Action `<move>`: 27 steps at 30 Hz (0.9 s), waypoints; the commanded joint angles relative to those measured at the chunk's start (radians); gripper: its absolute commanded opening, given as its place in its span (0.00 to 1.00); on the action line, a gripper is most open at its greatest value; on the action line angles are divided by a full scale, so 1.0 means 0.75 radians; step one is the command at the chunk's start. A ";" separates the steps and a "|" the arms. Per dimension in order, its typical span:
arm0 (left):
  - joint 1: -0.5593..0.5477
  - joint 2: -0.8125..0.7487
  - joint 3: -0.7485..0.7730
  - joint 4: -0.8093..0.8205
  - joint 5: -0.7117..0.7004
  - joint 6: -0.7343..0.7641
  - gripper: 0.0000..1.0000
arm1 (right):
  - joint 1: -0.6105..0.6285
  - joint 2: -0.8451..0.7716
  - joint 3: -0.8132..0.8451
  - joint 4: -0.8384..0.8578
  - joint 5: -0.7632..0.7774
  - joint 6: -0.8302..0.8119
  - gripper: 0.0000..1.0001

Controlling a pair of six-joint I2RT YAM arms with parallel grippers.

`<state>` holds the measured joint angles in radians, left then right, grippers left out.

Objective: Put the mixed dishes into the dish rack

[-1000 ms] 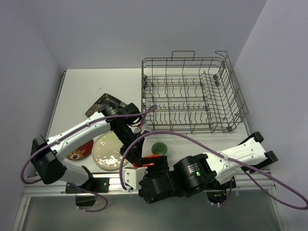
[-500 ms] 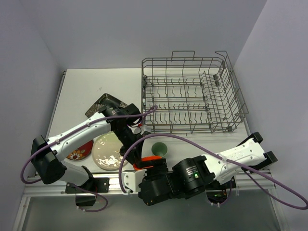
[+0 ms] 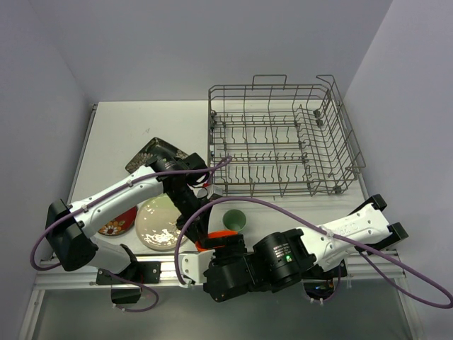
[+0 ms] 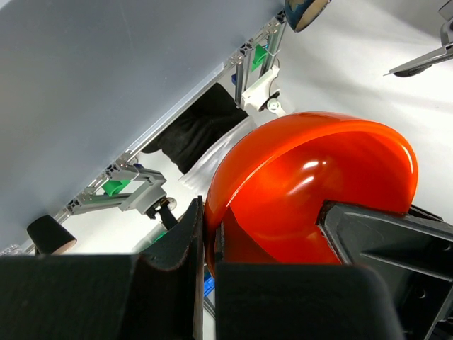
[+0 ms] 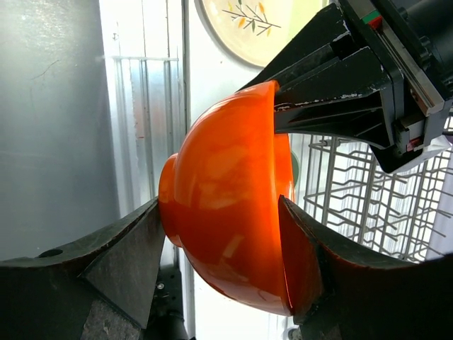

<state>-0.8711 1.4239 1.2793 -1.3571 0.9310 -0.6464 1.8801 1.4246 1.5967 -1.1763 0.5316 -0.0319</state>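
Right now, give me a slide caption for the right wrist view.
Small orange bowl held in the right pincer while the left pincer clamps its rim, dish rack behind.

top view: small orange bowl (image 3: 225, 233) mostly hidden under right arm (image 3: 283, 258), only sliver shows. red flowered plate (image 3: 120, 222) and black square plate (image 3: 151, 151) partly under left arm (image 3: 134, 185). right wrist view: cream plate (image 5: 244, 25) cut by top edge. dish rack (image 5: 354, 205) washed out, cut at right edge. right gripper (image 5: 219, 212) pad contact with bowl unclear.
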 commanded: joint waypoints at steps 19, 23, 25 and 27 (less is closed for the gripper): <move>-0.010 0.020 0.088 -0.023 0.164 0.040 0.37 | -0.058 -0.067 -0.055 0.120 -0.075 0.090 0.00; -0.010 0.026 0.098 -0.027 0.158 0.038 0.37 | -0.065 -0.079 -0.067 0.126 -0.091 0.096 0.00; -0.008 0.034 0.102 -0.029 0.150 0.038 0.38 | -0.067 -0.085 -0.061 0.124 -0.093 0.102 0.00; -0.004 0.047 0.141 -0.029 0.125 0.044 0.43 | -0.069 -0.097 -0.053 0.122 -0.105 0.116 0.00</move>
<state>-0.8738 1.4425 1.3415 -1.3338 1.0203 -0.6178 1.8381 1.4036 1.5440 -1.1252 0.4042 0.0433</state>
